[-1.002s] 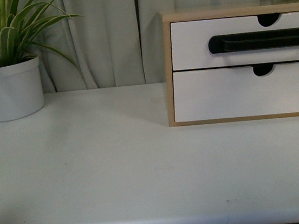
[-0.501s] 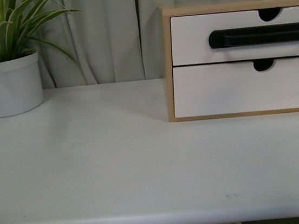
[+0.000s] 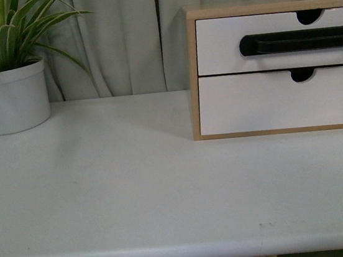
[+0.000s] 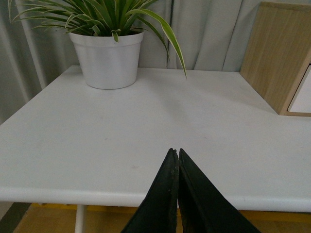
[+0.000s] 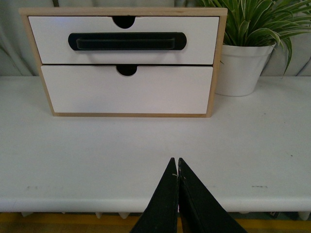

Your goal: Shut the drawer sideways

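Note:
The drawer [image 3: 224,47] is the upper white front with a long black bar handle [image 3: 301,40] and a notch in its top edge, set in a light wood frame at the table's back right. It looks flush with the frame. It also shows in the right wrist view [image 5: 124,41]. My right gripper [image 5: 175,161] is shut and empty over the table's front edge, well short of the cabinet. My left gripper [image 4: 175,151] is shut and empty near the front edge, with the cabinet's wood side [image 4: 279,53] off to one side. Neither gripper shows in the front view.
A plain white drawer front [image 3: 280,99] with only a notch sits below the handled one. A potted plant in a white pot [image 3: 11,98] stands at the back left, and another [image 5: 243,65] beside the cabinet. Curtains hang behind the white table [image 3: 135,189].
The front view has shifted slightly upward since a second ago, so the table and cabinet sit a little lower in the earliest frame. Nothing on the table has moved.

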`<act>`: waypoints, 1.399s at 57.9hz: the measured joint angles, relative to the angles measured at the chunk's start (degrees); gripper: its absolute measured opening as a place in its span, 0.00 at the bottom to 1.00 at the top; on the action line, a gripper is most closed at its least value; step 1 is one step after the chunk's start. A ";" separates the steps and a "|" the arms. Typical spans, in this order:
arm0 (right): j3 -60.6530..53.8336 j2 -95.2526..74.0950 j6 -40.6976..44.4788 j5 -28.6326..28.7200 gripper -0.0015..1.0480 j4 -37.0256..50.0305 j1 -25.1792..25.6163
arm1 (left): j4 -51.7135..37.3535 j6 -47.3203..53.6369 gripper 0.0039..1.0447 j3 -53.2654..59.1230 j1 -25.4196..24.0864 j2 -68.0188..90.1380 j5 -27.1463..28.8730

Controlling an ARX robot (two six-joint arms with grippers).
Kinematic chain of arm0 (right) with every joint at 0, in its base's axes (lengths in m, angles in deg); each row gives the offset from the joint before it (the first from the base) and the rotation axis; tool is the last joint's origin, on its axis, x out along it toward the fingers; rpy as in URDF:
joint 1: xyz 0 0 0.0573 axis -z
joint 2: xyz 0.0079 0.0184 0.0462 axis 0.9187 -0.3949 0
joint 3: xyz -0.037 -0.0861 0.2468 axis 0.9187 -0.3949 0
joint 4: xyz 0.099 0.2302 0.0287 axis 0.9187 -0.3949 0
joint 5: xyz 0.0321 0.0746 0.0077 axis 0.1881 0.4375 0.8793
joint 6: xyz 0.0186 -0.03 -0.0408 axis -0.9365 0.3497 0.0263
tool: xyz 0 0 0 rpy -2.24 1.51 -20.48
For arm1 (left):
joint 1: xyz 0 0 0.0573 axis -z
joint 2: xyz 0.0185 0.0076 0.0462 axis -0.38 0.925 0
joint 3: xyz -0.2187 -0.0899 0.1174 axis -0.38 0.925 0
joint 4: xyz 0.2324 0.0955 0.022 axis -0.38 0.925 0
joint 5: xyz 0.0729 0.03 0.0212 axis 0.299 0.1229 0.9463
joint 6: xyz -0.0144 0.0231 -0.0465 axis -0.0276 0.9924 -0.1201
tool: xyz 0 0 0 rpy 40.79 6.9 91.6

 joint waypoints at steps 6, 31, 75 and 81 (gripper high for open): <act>0.00 0.00 0.00 -0.02 0.01 0.00 0.00 | 2.01 -0.02 0.04 0.00 0.00 -1.97 0.00; 0.00 0.04 0.02 0.00 0.05 0.00 0.00 | 12.72 -0.20 0.08 -0.04 0.00 -12.26 0.00; 0.00 0.04 -0.09 0.00 0.91 0.00 0.00 | 12.81 -0.20 0.94 -0.04 0.00 -12.33 0.00; 0.00 0.04 -0.09 0.00 0.91 0.00 0.00 | 12.81 -0.20 0.94 -0.04 0.00 -12.33 0.00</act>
